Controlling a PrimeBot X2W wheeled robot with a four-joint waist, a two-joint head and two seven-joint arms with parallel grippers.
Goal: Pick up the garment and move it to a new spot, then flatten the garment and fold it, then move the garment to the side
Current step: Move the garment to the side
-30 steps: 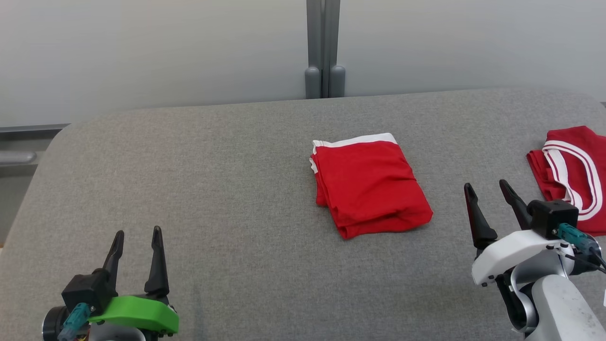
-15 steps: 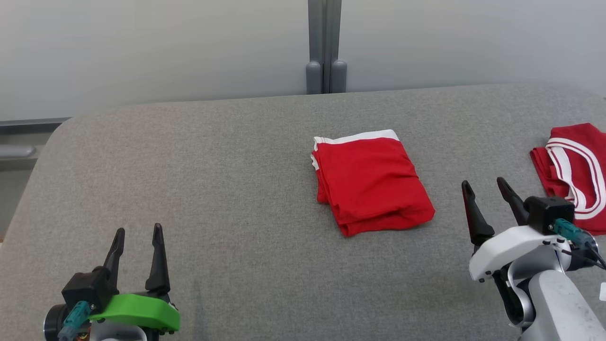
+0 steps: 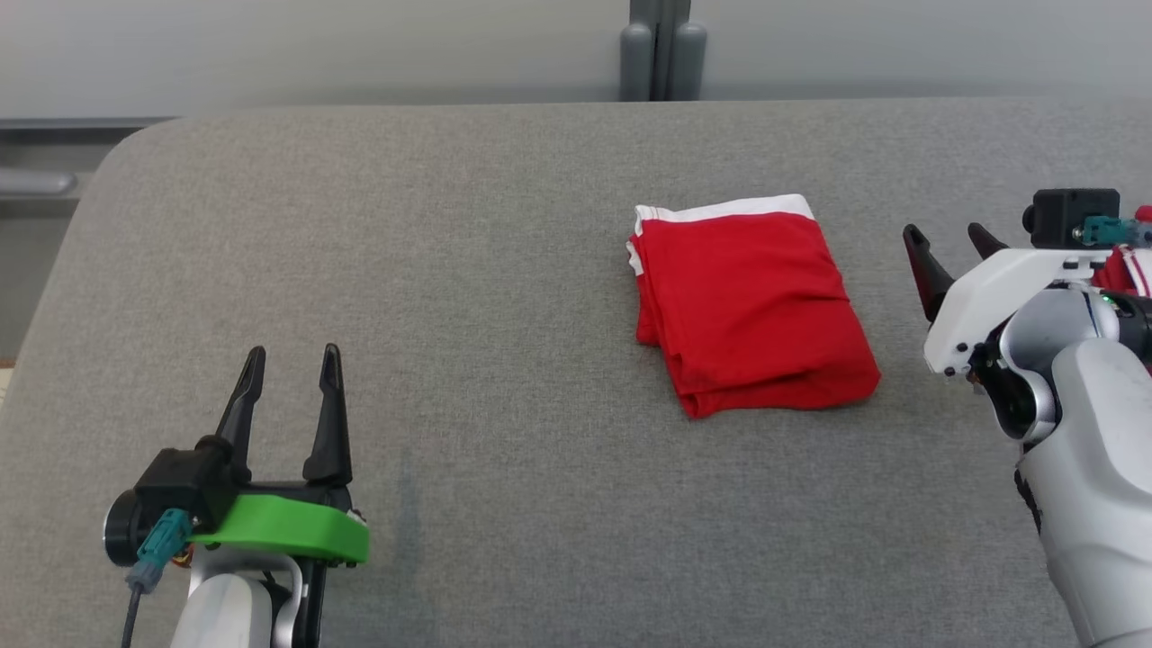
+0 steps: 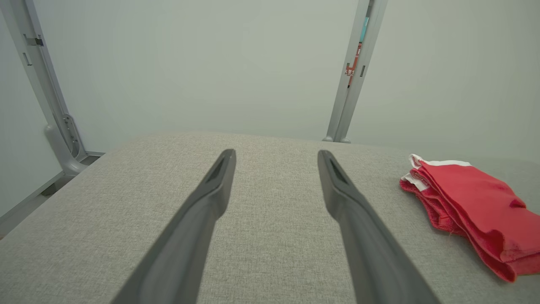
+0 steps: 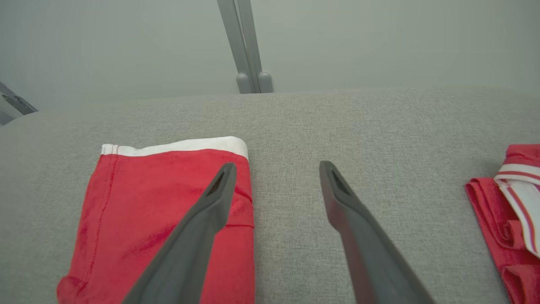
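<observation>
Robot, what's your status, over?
Left gripper open, right gripper open, both empty. Folded red fabric garment with white band flat on grey table. Nothing blocking it.

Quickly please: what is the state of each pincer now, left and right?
Left pincer: open, holding nothing.
Right pincer: open, holding nothing; the folded red fabric garment with white band lies free.

Table [image 3: 450, 270] left half open; folded garment [image 3: 751, 306] centre-right, striped garment [image 5: 502, 219] far right.

Grey fabric-covered table [image 3: 504, 270] with a rounded corner, backed by a plain pale wall [image 3: 360, 45] split by a grey upright post [image 3: 650, 36].
</observation>
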